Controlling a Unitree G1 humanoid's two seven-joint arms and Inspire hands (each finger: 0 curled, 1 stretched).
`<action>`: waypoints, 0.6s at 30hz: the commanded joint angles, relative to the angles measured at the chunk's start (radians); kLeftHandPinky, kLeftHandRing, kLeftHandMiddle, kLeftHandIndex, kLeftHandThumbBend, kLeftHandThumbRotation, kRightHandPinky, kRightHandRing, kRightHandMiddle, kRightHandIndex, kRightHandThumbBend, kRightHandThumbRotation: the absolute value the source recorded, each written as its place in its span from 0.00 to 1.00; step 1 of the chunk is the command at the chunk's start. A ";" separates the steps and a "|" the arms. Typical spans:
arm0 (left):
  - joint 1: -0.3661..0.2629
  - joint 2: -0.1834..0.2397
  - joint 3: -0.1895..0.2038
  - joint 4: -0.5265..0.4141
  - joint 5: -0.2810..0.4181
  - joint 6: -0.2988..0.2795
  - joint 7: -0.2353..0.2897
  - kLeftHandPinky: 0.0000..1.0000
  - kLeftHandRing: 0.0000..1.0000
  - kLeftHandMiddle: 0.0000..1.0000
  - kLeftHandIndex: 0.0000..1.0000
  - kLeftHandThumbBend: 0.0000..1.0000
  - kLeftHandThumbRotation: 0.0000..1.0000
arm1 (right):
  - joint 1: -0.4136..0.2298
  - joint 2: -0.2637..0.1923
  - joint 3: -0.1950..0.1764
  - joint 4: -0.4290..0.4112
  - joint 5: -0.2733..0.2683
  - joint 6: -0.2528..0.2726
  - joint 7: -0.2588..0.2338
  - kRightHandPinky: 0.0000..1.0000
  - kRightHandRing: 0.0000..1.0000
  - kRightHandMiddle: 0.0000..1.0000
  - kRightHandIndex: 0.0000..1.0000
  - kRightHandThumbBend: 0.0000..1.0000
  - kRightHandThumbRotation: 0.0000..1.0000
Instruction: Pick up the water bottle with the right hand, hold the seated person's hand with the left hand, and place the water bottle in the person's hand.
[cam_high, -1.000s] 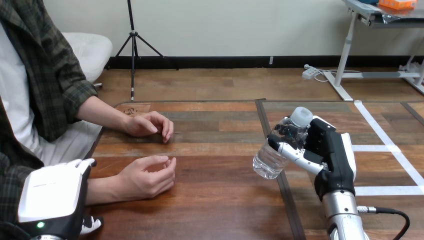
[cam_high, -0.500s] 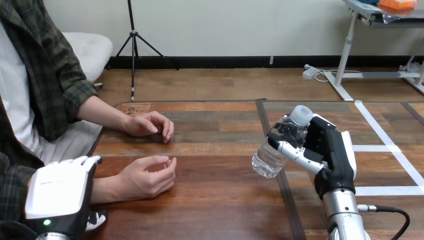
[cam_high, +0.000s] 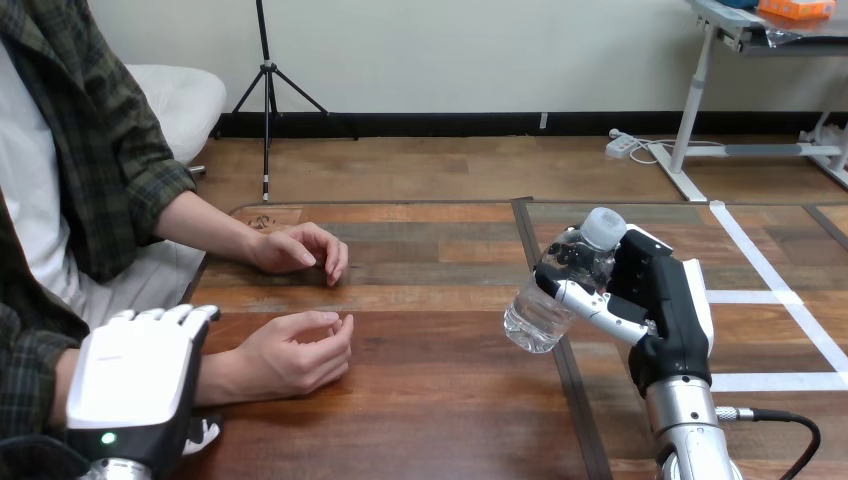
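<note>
Two hands face you: right hand (cam_high: 665, 300) clamped on the tilted water bottle (cam_high: 545, 310), left hand (cam_high: 130, 385) straight-fingered, its back hiding the person's near forearm (cam_high: 218, 375), so you cannot tell contact.

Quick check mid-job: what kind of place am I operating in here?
Likely a staged test bench, not a home: a wooden table marked with white tape, a seated person's hand resting on it at the left, and the right hand holding a water bottle.

Left hand (cam_high: 135, 378) flat — right hand (cam_high: 664, 300) curled
</note>
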 joint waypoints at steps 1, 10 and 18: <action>-0.071 0.019 -0.041 0.030 0.002 -0.013 0.026 0.83 0.81 0.81 0.79 0.80 0.04 | -0.053 -0.012 -0.007 -0.064 0.014 -0.039 0.002 0.44 0.48 0.51 0.55 0.67 0.00; -0.095 0.023 -0.078 0.049 0.007 -0.007 0.024 0.83 0.80 0.80 0.79 0.76 0.06 | -0.057 -0.015 -0.008 -0.060 0.014 -0.039 0.008 0.44 0.48 0.51 0.54 0.67 0.00; -0.115 0.016 -0.097 0.065 -0.013 -0.007 0.016 0.80 0.78 0.78 0.76 0.73 0.07 | -0.058 -0.010 -0.013 -0.066 0.026 -0.022 0.014 0.45 0.48 0.51 0.54 0.67 0.00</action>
